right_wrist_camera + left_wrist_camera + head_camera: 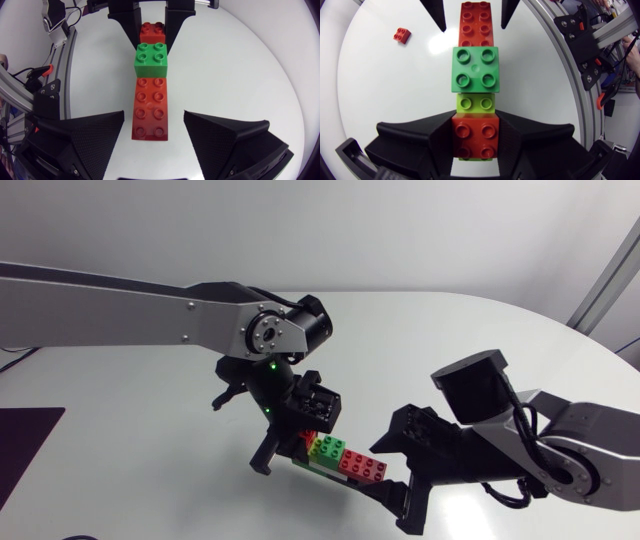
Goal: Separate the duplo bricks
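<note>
Low at the centre of the head view, a row of joined duplo bricks (340, 455) lies between the two hands over the white worktop (480, 330). The row is held clear of the surface.

Left wrist view: the left hand (475, 141) is clamped on a red 2x2 brick (475, 150), one finger against each side. Ahead of it follow a lime brick (476, 103), a green 2x2 brick (475, 69) on top and a red 2x4 brick (475, 25). A loose small red brick (402, 35) lies well apart on the worktop, far ahead and to one side.

Right wrist view: the right hand (153, 117) has its fingers apart. They flank the near end of the red 2x4 brick with a gap on either side, touching neither face. Beyond the green brick, the left hand's fingers close off the far end of the row.

Head view: the left arm's wrist and hand (300, 438) cover the row's left end, and the right hand (388, 477) crowds its right end. A dark purple patch (25, 450) occupies the lower left of the frame.
</note>
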`<action>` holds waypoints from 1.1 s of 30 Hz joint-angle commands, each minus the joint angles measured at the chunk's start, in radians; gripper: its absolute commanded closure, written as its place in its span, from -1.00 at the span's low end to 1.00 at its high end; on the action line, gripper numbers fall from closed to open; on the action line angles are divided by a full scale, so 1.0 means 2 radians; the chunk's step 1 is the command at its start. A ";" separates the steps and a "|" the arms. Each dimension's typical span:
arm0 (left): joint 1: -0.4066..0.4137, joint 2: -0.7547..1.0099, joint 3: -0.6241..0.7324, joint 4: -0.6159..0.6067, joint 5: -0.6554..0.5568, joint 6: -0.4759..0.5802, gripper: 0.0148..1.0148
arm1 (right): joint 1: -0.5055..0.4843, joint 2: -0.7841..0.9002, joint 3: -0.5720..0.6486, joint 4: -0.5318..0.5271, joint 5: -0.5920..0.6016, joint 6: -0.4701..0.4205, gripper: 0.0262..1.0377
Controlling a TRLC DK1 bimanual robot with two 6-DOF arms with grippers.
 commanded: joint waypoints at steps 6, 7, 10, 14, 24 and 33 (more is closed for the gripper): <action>-0.007 0.002 0.007 -0.006 0.002 -0.005 0.74 | 0.008 0.011 -0.014 0.013 0.015 0.014 0.08; -0.007 0.002 0.006 -0.006 0.002 -0.005 0.74 | 0.008 0.011 -0.015 0.013 0.015 0.014 0.22; -0.008 0.000 0.006 -0.006 0.002 -0.005 0.74 | 0.008 0.011 -0.015 0.013 0.013 0.014 0.34; -0.010 0.000 0.004 -0.005 -0.003 -0.008 0.74 | 0.011 0.010 -0.008 -0.002 -0.006 0.021 0.38; -0.017 -0.001 -0.009 0.017 -0.013 -0.015 0.74 | -0.040 0.033 0.052 -0.080 -0.111 0.032 0.44; -0.010 -0.010 -0.015 0.013 -0.015 -0.012 0.74 | -0.101 0.027 0.064 -0.083 -0.123 0.024 0.43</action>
